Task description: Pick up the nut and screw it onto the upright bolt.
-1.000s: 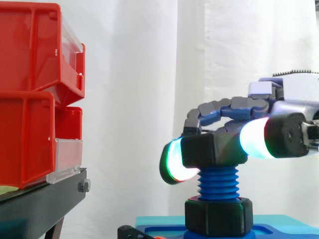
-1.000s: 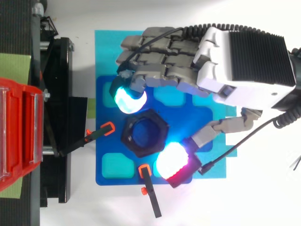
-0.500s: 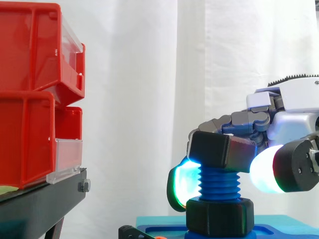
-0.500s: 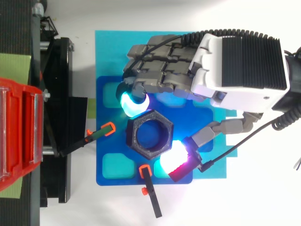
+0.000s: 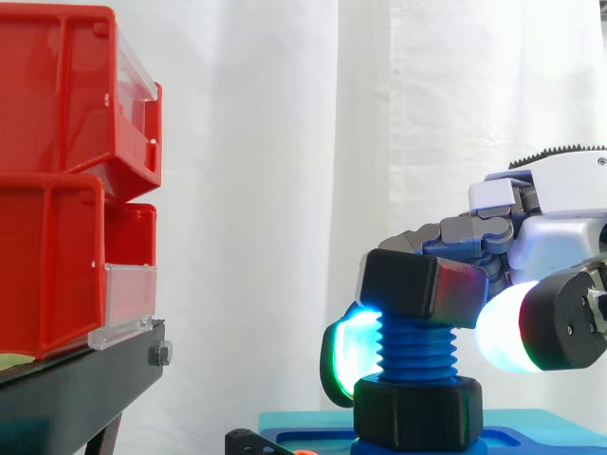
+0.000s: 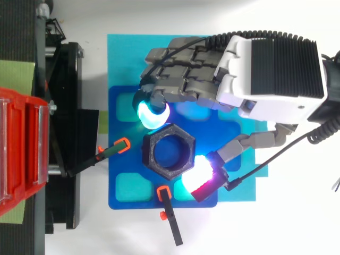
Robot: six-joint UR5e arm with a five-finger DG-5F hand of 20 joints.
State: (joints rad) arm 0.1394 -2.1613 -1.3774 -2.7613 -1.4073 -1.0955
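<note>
Cross-threading threatens you: the black hexagonal plastic nut [image 5: 417, 289] sits tilted atop the blue threaded upright bolt [image 5: 415, 348], and you cannot tell whether the grey robot hand [image 6: 271, 69] grips it. Turning it crooked could jam it.

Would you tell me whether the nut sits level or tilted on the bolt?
Tilted: in the side view the nut slopes down to the right atop the blue bolt.

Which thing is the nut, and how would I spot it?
Find the blue board under the robot's hand. A blue threaded bolt stands up from it. The nut is the black six-sided ring tilted on the bolt's top, unlike the level black collar at its foot.
</note>
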